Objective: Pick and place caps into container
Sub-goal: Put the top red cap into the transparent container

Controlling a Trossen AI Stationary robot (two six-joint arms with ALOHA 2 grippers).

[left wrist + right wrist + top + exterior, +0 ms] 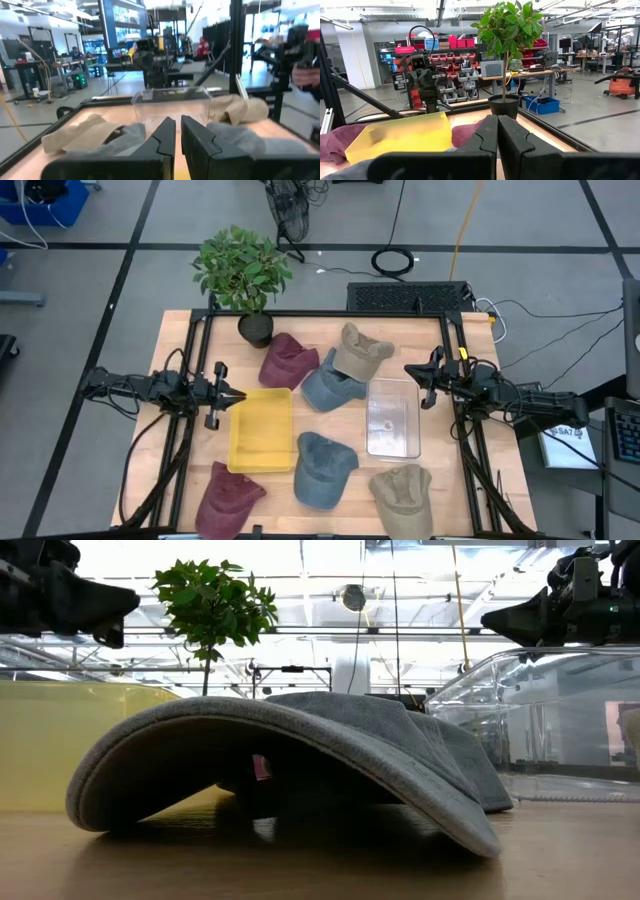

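6 caps are seen lying on the table, none yet in a bin. A maroon cap lies just behind the yellow bin, a khaki cap overlaps the edge of a blue-grey cap beside the clear bin, and along the front edge lie a second maroon cap, a second blue-grey cap and a second khaki cap. A potted plant stands at the back.

The left gripper is held above the table at the yellow bin's left side, its fingers nearly together around a thin gap, with nothing between them. The right gripper is held at the clear bin's back right corner, its fingers pressed together and empty.

The step in hand is judged to be the first pick. The jaws would have to be opened before descent. A cap is probably best taken at the crown fabric, where soft cloth can be pinched, rather than at the stiff curved brim. The khaki cap should be lifted before the blue-grey one beneath its edge, so that the 2 are not dragged together.
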